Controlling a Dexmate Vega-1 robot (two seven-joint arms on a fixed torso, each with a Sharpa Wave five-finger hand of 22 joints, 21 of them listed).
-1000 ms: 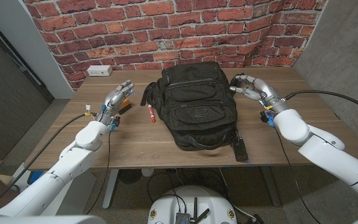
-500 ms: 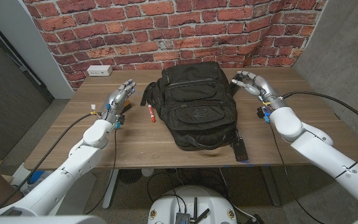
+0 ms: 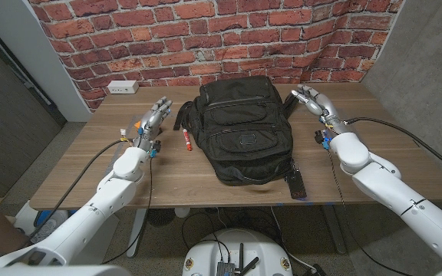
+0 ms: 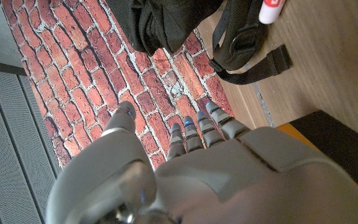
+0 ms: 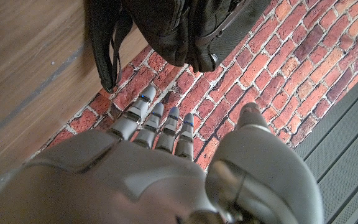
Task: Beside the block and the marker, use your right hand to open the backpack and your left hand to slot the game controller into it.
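Observation:
The black backpack [image 3: 240, 134] lies zipped shut in the middle of the table, also seen in the left wrist view [image 4: 160, 22] and the right wrist view [image 5: 185, 25]. A red marker [image 3: 185, 139] lies just left of it, its white end [image 4: 271, 9] by a loose strap [image 4: 247, 59]. My left hand [image 3: 153, 118] hovers left of the marker, fingers straight and apart from everything [image 4: 191, 168]. Under it shows a dark flat thing with an orange edge [image 4: 337, 140]; whether it is the block or the controller is unclear. My right hand [image 3: 311, 99] is raised by the backpack's far right corner, fingers straight, holding nothing [image 5: 166, 168].
A white power strip [image 3: 121, 87] sits at the table's far left by the brick wall. A black tag on a strap [image 3: 295, 184] lies at the front edge, right of the backpack. Bare wood [image 3: 390, 153] stretches to the right.
Left hand has moved right and farther, closer to the marker. Right hand has uncurled its fingers and lifted slightly toward the wall. The backpack and marker have not moved.

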